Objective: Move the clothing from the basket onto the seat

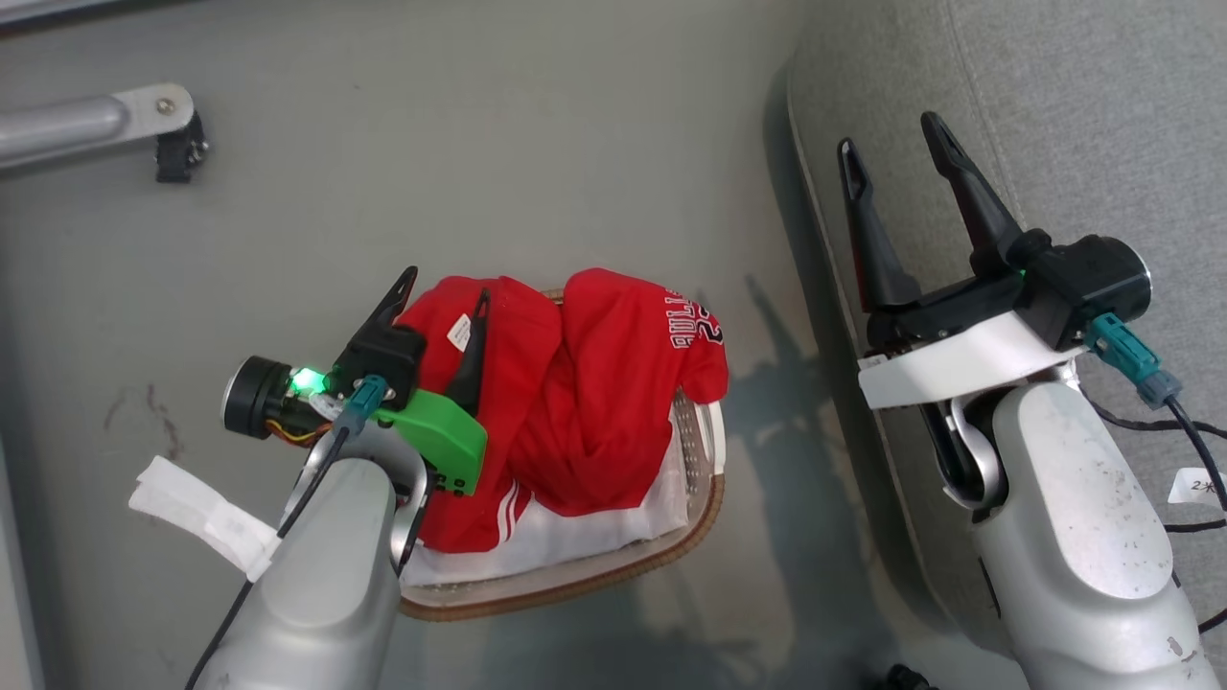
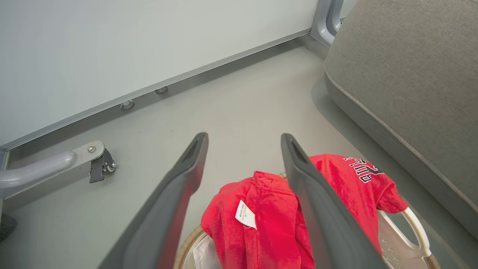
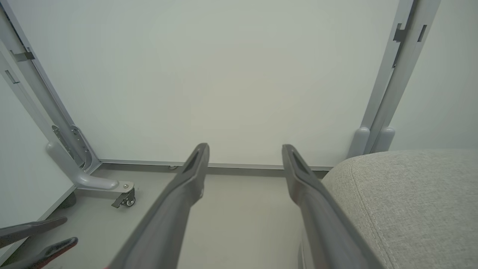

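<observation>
- left hand (image 1: pixel 448 284), right hand (image 1: pixel 888 130) both spread, empty; left over clothes (image 1: pixel 585 383), right by seat (image 1: pixel 1054 96)
- clothes heaped in basket (image 1: pixel 575 582)
- we should go in deep; pinch a thick fold; skip the liner (image 1: pixel 594 525)

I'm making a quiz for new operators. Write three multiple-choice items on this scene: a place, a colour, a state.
1. Where is the basket? A) on the floor beside the seat B) on the seat C) on a table
2. What colour is the clothing? A) blue B) red C) green
3. How is the left gripper? A) shut on the clothing B) shut, empty C) open
Answers: 1 A, its rim sits on the floor by the seat's edge; 2 B, it is bright red; 3 C, its jaws stand wide apart.
</observation>
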You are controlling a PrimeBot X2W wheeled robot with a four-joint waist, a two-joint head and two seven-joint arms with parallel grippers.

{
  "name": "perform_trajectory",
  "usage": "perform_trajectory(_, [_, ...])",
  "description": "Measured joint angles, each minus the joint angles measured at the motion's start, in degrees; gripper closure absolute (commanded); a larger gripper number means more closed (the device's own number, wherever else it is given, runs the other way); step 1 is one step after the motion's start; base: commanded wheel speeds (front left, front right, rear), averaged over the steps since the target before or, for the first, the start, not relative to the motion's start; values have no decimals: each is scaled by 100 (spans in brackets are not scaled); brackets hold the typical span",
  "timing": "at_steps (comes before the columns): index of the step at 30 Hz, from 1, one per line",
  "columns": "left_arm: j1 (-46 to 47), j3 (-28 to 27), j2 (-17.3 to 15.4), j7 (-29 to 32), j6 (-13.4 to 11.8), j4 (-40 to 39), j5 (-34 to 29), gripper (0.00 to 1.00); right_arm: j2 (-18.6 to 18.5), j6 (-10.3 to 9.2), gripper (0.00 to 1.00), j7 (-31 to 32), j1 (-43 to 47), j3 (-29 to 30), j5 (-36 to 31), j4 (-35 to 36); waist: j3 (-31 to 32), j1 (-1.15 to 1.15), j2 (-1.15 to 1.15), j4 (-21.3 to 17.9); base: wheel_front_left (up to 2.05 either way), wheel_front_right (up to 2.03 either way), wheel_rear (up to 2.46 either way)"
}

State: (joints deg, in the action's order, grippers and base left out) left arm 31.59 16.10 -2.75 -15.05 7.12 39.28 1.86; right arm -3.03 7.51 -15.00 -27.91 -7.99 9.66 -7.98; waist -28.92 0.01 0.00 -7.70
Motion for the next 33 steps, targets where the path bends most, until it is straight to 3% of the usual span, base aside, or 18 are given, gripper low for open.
perform_trajectory(11, [757, 343, -25, -8, -16, 1571, -203, 0, 10, 0, 0, 1, -268, -171, 140, 91, -1092, 0, 0, -269, 0, 0, 0])
perform_trajectory(21, [1392, 655, -30, 53, -550, 3034, -509, 0, 18, 0, 0, 0, -326, -405, 211, 42, -1656, 0, 0, -442, 0, 0, 0])
perform_trajectory(32, [1705, 1081, -36, 838, -577, 3416, -738, 0, 16, 0, 0, 1, -425, -530, 328, 48, -1872, -1, 0, -522, 0, 0, 0])
perform_trajectory(33, [1705, 1089, -47, 850, -577, 3424, -738, 4, 16, 0, 0, 1, -433, -534, 343, 49, -1878, 0, 0, -527, 0, 0, 0])
